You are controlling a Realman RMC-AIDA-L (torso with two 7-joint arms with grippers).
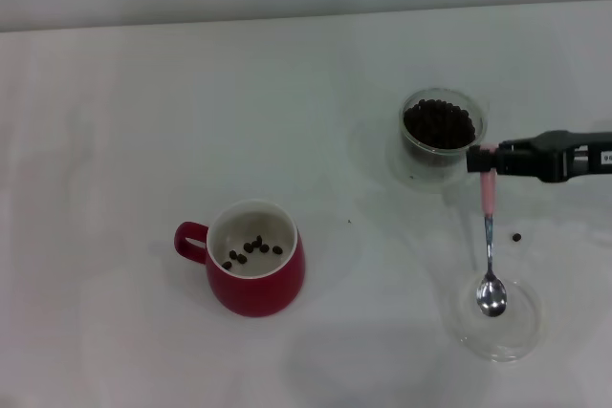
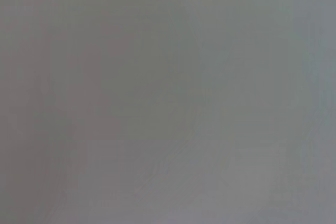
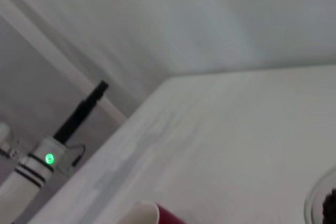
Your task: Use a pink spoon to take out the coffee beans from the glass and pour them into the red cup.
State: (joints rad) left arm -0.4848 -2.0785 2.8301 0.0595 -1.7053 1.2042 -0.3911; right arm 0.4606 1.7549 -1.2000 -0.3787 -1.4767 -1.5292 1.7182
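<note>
One stray dark coffee bean (image 1: 516, 237) sits on the white table (image 1: 115, 121) beside the shallow clear dish (image 1: 521, 336) where the right gripper (image 1: 485, 161), pinching the pink-handled metal spoon (image 1: 490, 246), rests its bowl, clear glass tumbler (image 1: 442, 137) just behind, glossy red mug (image 1: 254, 257) well apart.

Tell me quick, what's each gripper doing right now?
Right gripper: shut on the pink spoon, whose bowl rests in the clear dish.
Left gripper: not in view.

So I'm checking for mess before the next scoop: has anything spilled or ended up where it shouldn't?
Yes: one stray coffee bean lies on the table, right of the pink spoon held by the right pincer.
</note>
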